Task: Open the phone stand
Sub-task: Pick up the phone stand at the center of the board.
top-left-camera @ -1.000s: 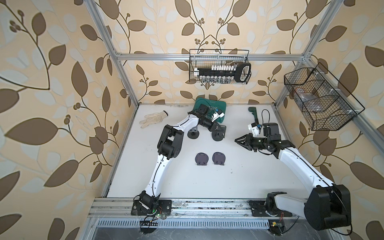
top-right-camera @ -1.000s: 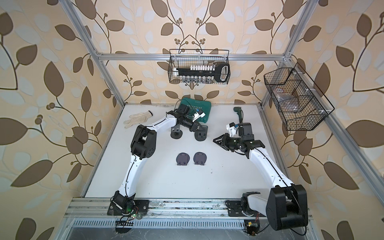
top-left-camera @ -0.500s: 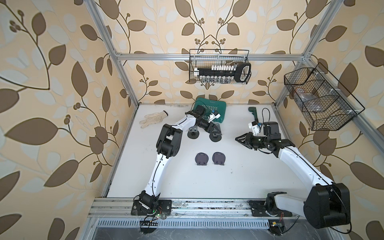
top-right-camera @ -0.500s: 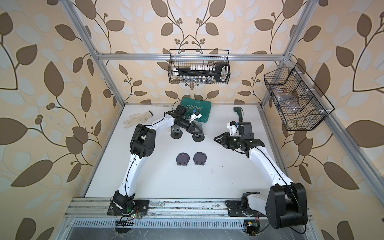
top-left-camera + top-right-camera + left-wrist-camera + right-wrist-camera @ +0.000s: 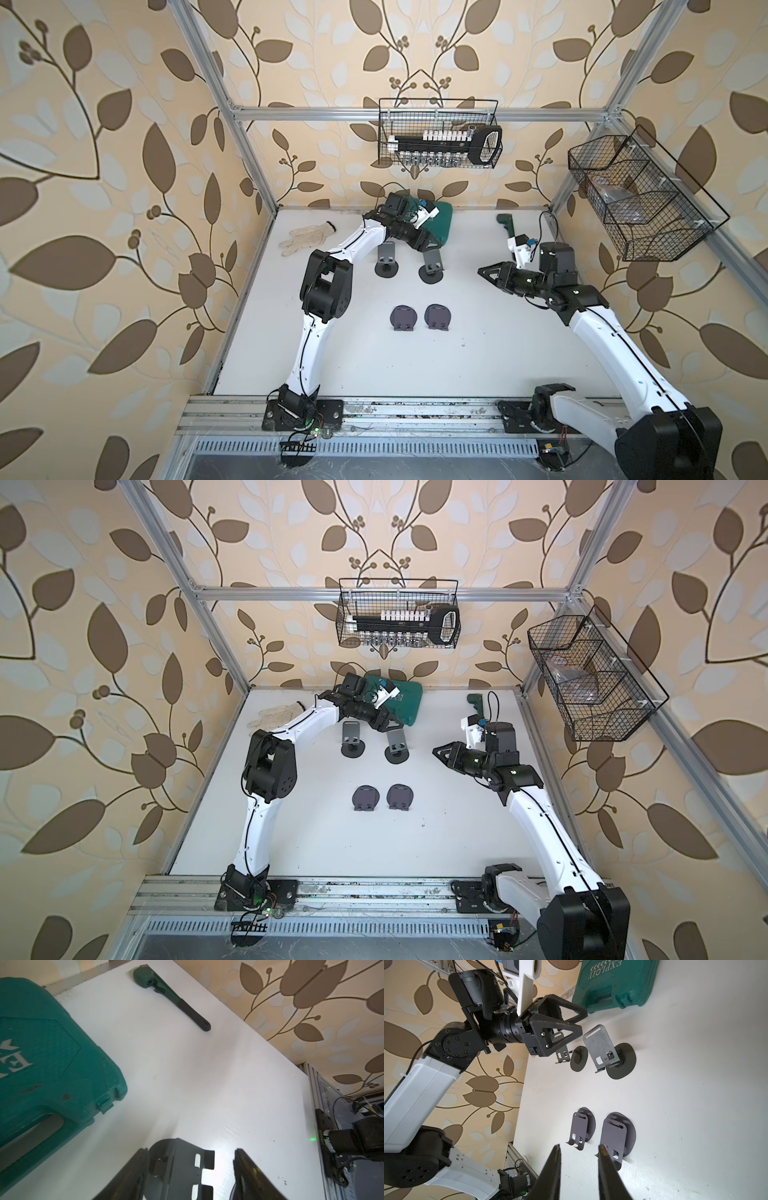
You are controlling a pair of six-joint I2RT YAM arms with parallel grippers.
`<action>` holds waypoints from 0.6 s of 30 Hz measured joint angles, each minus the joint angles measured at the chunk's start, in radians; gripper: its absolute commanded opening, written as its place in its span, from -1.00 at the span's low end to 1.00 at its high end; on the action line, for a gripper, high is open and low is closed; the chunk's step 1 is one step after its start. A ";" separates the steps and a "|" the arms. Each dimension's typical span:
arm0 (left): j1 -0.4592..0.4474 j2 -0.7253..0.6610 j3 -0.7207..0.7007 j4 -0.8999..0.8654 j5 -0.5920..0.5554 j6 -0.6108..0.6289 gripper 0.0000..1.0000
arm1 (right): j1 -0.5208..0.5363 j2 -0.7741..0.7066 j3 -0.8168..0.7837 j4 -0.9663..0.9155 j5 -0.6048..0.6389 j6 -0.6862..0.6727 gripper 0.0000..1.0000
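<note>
Two dark grey phone stands (image 5: 386, 262) (image 5: 432, 266) stand opened near the back, plates raised over round bases. Two more (image 5: 403, 318) (image 5: 438, 318) lie folded flat mid-table. My left gripper (image 5: 428, 245) is open just above the right-hand opened stand (image 5: 178, 1163); its plate sits between the fingers, close to one and apart from the other (image 5: 241, 1159). The right gripper (image 5: 484, 272) hovers right of the stands, jaws a little apart with nothing between them. In the right wrist view the folded stands (image 5: 614, 1136) lie beyond its fingertips.
A green tool case (image 5: 436, 220) lies at the back just behind the left gripper. A green-headed wrench (image 5: 507, 224) is at the back right and a white glove (image 5: 305, 239) at the back left. Wire baskets hang on the back wall (image 5: 440, 141) and right wall (image 5: 636, 199).
My left gripper has opened and let go of the right-hand opened stand, which stays upright on its base. The right arm has risen a little and turned.
</note>
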 measured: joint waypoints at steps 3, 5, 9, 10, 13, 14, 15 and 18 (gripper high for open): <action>0.000 -0.050 -0.063 0.024 -0.084 -0.031 0.35 | 0.000 -0.045 0.011 -0.023 0.016 -0.007 -0.43; 0.000 -0.119 -0.138 0.025 -0.142 -0.067 0.35 | 0.000 -0.080 0.026 -0.044 0.032 -0.018 -0.35; 0.000 -0.296 -0.282 0.047 -0.179 -0.154 0.35 | 0.003 -0.130 0.054 -0.069 0.060 -0.045 -0.32; 0.000 -0.362 -0.336 0.066 -0.180 -0.188 0.35 | 0.007 -0.138 0.060 -0.076 0.073 -0.053 -0.30; 0.000 -0.540 -0.483 0.117 -0.170 -0.275 0.33 | 0.042 -0.158 0.069 -0.093 0.116 -0.077 -0.21; -0.003 -0.600 -0.538 0.139 -0.167 -0.305 0.34 | 0.068 -0.166 0.072 -0.102 0.140 -0.092 -0.17; -0.006 -0.640 -0.578 0.151 -0.166 -0.322 0.34 | 0.091 -0.172 0.074 -0.106 0.156 -0.100 -0.12; -0.031 -0.741 -0.700 0.149 -0.169 -0.368 0.35 | 0.187 -0.198 0.076 -0.115 0.222 -0.139 -0.05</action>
